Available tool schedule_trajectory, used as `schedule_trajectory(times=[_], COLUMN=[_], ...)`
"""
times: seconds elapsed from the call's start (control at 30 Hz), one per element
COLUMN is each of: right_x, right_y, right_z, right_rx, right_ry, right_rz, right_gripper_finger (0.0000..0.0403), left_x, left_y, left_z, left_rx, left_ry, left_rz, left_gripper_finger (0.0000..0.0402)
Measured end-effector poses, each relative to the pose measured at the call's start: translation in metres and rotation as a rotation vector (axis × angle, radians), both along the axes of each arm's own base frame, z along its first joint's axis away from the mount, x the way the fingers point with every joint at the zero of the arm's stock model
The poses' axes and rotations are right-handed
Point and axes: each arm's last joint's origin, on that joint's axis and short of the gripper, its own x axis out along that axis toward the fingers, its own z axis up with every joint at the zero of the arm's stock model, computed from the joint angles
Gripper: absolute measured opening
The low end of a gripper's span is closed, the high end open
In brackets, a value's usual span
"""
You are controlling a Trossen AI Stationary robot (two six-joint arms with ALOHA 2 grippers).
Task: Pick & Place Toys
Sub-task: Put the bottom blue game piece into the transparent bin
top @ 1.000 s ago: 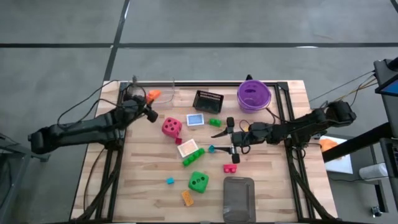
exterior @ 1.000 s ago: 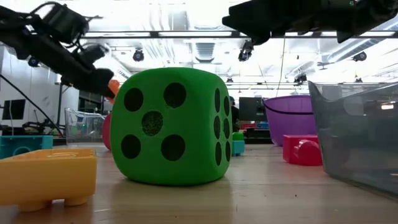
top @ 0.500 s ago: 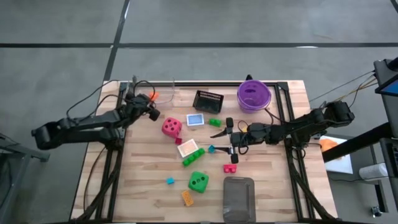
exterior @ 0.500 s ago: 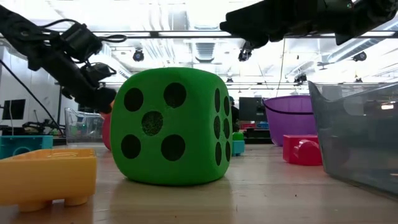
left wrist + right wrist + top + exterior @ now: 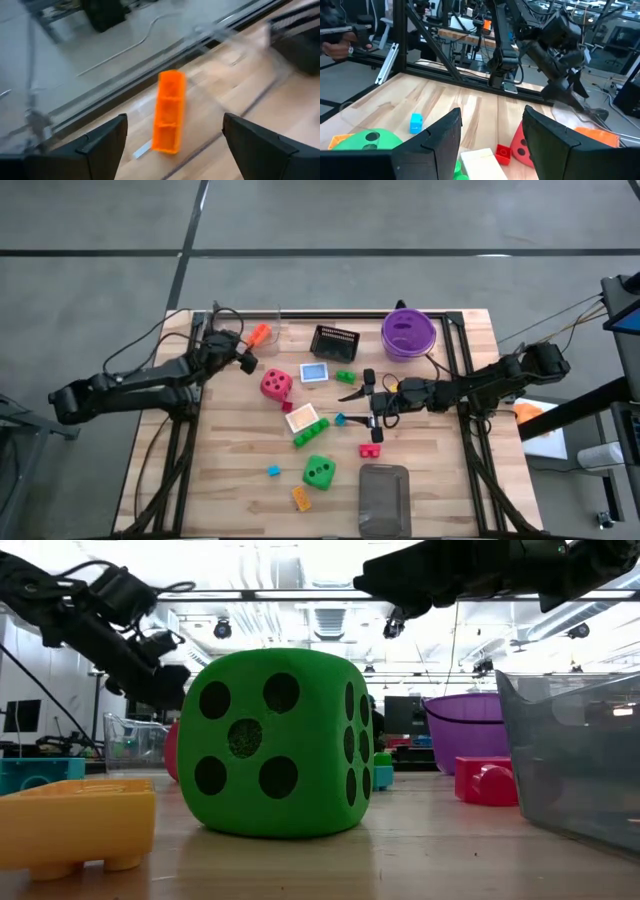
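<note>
My left gripper (image 5: 245,348) is open at the table's far left. An orange brick (image 5: 169,117) lies loose ahead of it, between its spread fingers (image 5: 102,142) and clear of both, by a clear box (image 5: 268,322). Whether the brick (image 5: 258,334) is inside that box I cannot tell. My right gripper (image 5: 360,408) hovers open at mid-table with nothing between its fingers, beside a small teal brick (image 5: 340,419). The other toys rest on the wood: red die (image 5: 277,385), green die (image 5: 319,472), green bricks (image 5: 311,431), red brick (image 5: 371,450), cards (image 5: 314,373).
A black mesh basket (image 5: 335,340) and a purple bowl (image 5: 407,332) stand at the far edge. A clear grey container (image 5: 384,498) sits at the near edge. A yellow-orange brick (image 5: 300,498) and a small blue brick (image 5: 273,471) lie near left. Black frame rails run along both sides.
My left gripper has opened and let go of the orange brick. The brick has come free of the fingers and now lies a little farther toward the table's right, by the clear box. My right arm has kept still.
</note>
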Motion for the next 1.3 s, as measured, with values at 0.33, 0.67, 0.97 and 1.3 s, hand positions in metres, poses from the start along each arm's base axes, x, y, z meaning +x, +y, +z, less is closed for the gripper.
schedule_trajectory(times=[0.33,0.67,0.97,1.3], right_x=[0.0,0.0,-0.001,-0.001], right_y=[0.0,0.0,0.0,0.0], right_z=[-0.001,-0.003,-0.005,-0.005], right_rx=[0.009,0.016,0.018,0.018], right_ry=[0.012,0.033,0.051,0.051], right_rz=[-0.001,-0.002,-0.002,-0.002], right_gripper_finger=[0.0203,0.0203,0.0203,0.0203], left_x=[0.0,0.013,0.006,0.013], left_y=[-0.028,-0.09,-0.164,-0.208], left_z=[0.016,0.013,0.006,-0.012], left_rx=[-0.157,-0.313,-0.32,-0.354], left_ry=[-0.204,-0.176,-0.122,-0.079], left_rz=[-0.501,-0.913,-1.077,-1.015], left_gripper_finger=[0.0328,0.0329,0.0329,0.0329])
